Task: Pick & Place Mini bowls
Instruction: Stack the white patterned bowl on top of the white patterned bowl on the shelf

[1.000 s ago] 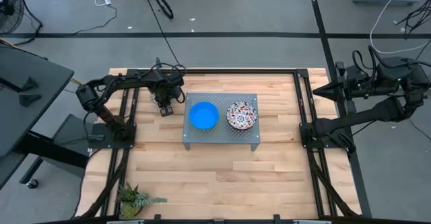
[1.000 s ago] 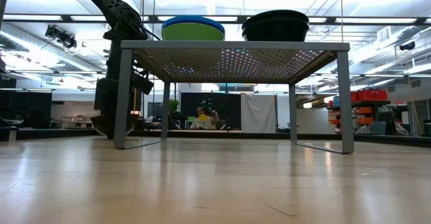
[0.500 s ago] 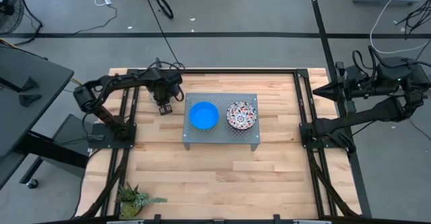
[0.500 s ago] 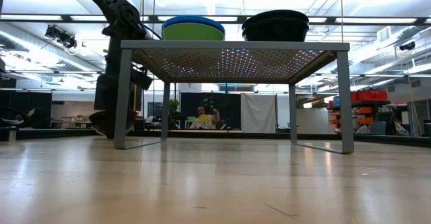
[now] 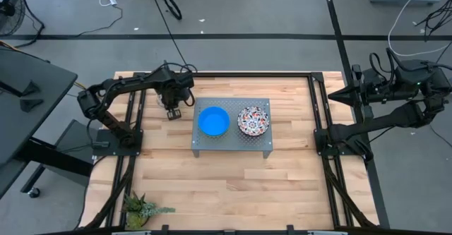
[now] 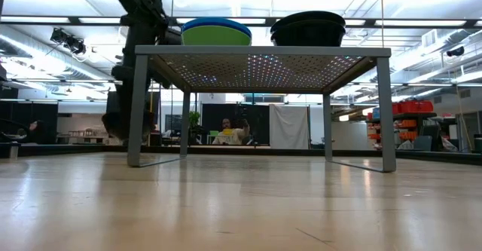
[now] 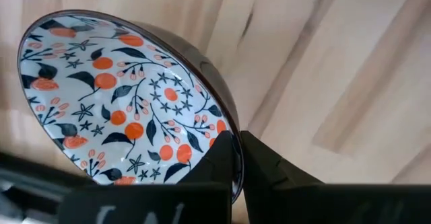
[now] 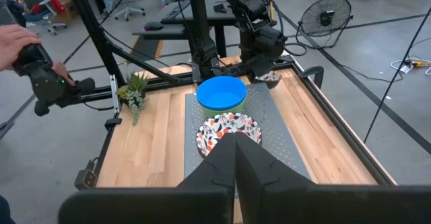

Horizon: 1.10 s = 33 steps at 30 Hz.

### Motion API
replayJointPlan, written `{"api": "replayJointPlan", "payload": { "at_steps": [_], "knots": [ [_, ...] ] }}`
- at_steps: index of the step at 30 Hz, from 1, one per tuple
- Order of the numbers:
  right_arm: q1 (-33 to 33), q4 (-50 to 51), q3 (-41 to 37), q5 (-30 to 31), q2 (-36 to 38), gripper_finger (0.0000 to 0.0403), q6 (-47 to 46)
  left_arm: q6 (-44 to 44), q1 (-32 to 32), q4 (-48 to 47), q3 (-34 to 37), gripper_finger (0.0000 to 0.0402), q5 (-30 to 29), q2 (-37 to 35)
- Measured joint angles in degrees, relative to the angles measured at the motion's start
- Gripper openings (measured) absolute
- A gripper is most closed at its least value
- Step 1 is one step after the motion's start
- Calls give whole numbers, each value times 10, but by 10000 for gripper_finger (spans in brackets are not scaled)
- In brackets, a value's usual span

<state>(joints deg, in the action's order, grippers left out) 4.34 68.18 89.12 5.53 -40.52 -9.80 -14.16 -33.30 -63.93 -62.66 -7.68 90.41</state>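
**Red-and-white floral bowl pinched at its rim by the left gripper**

Red-and-dark flowers on white cover the inside of the mini bowl (image 7: pixel 114 96) that the left gripper (image 7: pixel 236 160) clamps by its rim, one finger inside the bowl and one outside against its dark outer wall. The bowl hangs tilted above the bare wooden table (image 5: pixel 212 185), just beside the left edge of the grey perforated tray (image 5: pixel 233 145). From above, the left gripper (image 5: pixel 171 109) sits near the table's far left part, its arm folding back toward the base at the left edge.

On the tray stand two stacks of mini bowls: a bright blue bowl (image 5: pixel 212 121) on top at the left, with a green bowl (image 6: pixel 216 35) showing under it in the low view, and a second floral bowl (image 5: pixel 253 121) at the right, resting in a dark bowl (image 6: pixel 308 30).

The right gripper (image 8: pixel 235 158) waits off the table's right side, its fingers pressed together on nothing.

A small spiky plant (image 5: pixel 141 208) stands at the table's near left corner.
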Motion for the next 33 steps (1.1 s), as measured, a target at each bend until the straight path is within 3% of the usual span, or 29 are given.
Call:
{"api": "replayJointPlan", "payload": {
  "at_steps": [17,26,33],
  "knots": [
    [0,0,0,0,0,7,0,0,68,-150,-237,11,-111,-1],
    [0,0,0,0,0,7,0,-29,155,-190,-361,11,-167,-2],
    [0,0,0,0,0,7,0,-72,243,-185,-405,11,-226,-2]
  ]
}}
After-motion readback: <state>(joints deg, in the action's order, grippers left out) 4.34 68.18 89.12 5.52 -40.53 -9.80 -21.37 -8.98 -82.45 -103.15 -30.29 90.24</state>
